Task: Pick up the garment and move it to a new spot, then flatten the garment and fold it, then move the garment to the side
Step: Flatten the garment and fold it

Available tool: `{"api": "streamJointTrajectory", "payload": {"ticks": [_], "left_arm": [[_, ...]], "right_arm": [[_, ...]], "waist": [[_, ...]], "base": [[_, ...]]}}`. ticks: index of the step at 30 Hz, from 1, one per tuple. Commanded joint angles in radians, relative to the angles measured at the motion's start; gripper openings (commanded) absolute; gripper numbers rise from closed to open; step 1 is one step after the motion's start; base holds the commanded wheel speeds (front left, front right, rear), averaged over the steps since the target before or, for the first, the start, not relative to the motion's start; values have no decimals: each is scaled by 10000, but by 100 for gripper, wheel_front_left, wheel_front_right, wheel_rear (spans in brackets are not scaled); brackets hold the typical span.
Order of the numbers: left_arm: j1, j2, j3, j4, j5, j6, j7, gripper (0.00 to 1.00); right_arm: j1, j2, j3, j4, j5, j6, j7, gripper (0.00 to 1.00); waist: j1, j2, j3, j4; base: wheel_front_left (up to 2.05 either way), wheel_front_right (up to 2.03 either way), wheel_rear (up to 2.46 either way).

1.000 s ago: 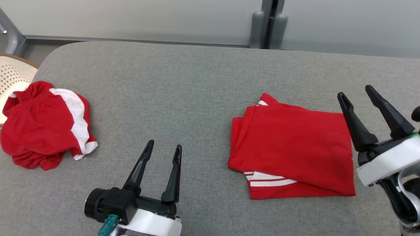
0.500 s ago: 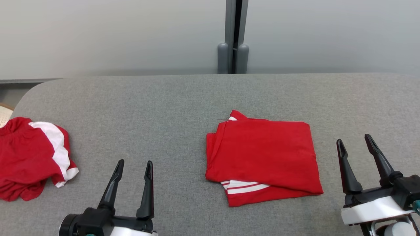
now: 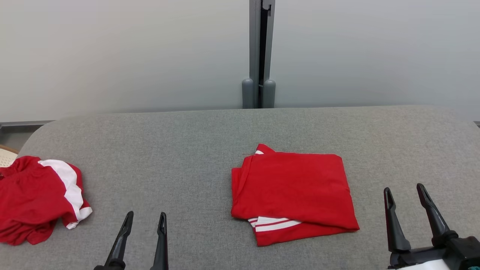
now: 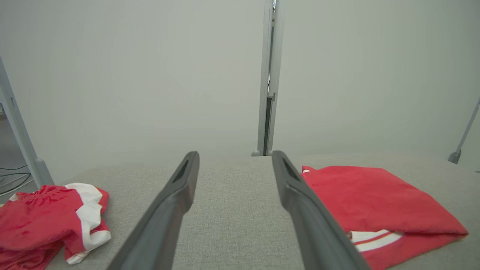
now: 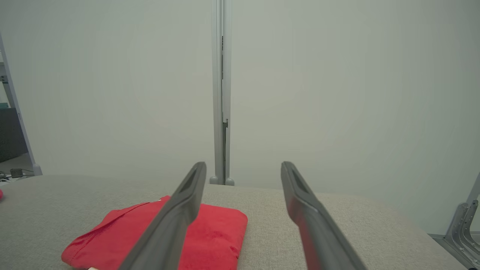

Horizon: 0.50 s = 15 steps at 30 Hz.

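A red garment with white stripes [image 3: 292, 191] lies folded into a neat rectangle on the grey padded table [image 3: 180, 150], right of centre; it is also in the left wrist view [image 4: 375, 202] and the right wrist view [image 5: 210, 232]. My left gripper [image 3: 144, 219] stands open at the lower left, well left of the folded garment, holding nothing. At the lower right my right gripper [image 3: 404, 190] is open too and empty, just right of the garment's near corner.
A second red and white garment [image 3: 37, 198] lies crumpled at the table's left edge, also in the left wrist view [image 4: 48, 221]. A pale perforated basket rim [image 3: 6, 156] peeks out behind it. A grey post [image 3: 258, 52] and wall panels stand behind the table.
The head camera has tilted up, so the table sits lower in the picture. Both grippers have drawn back toward the near edge, staying open. The folded garment lies unmoved.
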Motion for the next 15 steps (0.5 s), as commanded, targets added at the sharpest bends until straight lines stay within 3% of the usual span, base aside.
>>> {"api": "streamJointTrajectory", "payload": {"ticks": [1, 15], "left_arm": [[96, 33, 23, 51, 51, 44, -12, 100], [156, 35, 22, 732, 114, 98, -6, 100]], "right_arm": [[145, 13, 17, -7, -47, -4, -50, 100], [453, 175, 270, 157, -16, -4, -52, 100]], "waist": [[0, -1, -61, -6], [0, -1, -112, -36]], "base": [[0, 0, 0], [0, 0, 0]]}}
